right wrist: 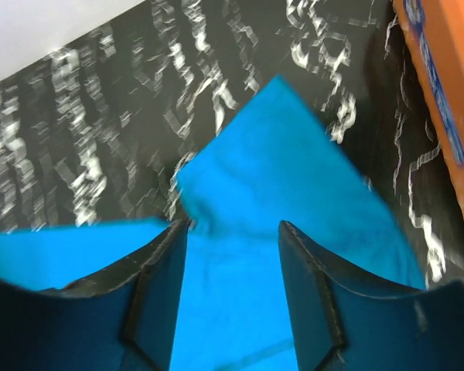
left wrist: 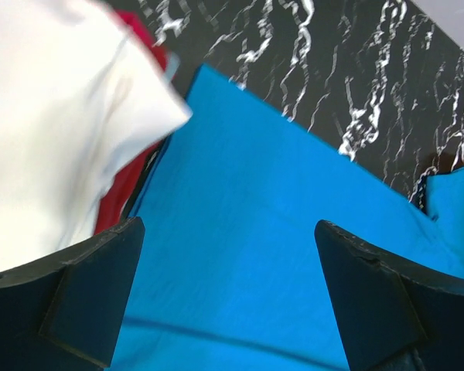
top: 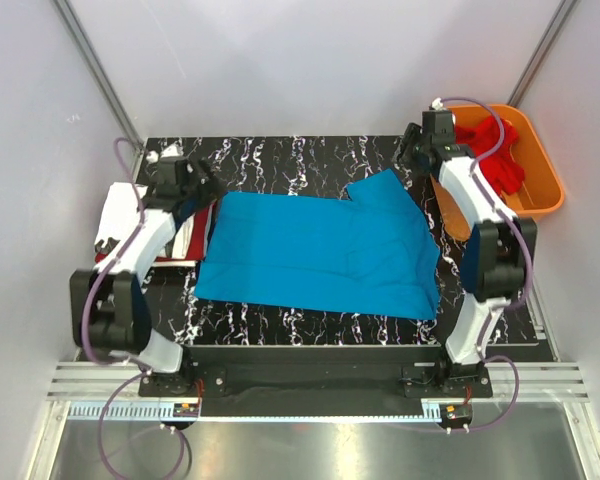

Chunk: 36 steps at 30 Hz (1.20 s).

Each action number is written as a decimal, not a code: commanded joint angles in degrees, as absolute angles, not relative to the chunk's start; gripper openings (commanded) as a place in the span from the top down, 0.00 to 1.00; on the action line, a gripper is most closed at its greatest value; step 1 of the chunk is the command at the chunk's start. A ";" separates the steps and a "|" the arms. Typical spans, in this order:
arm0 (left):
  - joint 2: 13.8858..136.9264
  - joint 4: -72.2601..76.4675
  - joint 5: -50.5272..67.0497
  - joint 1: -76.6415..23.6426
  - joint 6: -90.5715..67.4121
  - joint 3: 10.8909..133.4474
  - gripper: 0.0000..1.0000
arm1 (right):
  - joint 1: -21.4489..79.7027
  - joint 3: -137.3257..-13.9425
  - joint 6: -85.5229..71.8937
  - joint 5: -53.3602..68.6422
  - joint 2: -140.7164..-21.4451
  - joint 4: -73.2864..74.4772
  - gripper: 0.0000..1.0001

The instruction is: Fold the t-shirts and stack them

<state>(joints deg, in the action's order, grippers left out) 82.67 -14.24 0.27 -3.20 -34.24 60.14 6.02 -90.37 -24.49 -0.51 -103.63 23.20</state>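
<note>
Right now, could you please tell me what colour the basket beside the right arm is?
Orange. The basket shows best in the top external view.

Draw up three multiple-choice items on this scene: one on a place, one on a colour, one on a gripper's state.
1. Where is the orange basket?
A. at the table's far right corner
B. at its left edge
C. in its middle

2. What colour is the t-shirt spread out mid-table?
A. white
B. blue
C. dark red

3. How is the left gripper?
A. shut on the blue cloth
B. open, holding nothing
C. shut on a white shirt

Key: 1 A, the top view shows it at the far right; 2 B, it is bright blue in all three views; 3 B, its fingers stand wide apart above the cloth.
</note>
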 commanded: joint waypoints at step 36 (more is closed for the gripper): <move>116.63 -22.59 0.71 -4.57 -26.63 92.37 0.04 | 7.29 -150.90 -16.88 -10.89 -158.63 46.48 0.45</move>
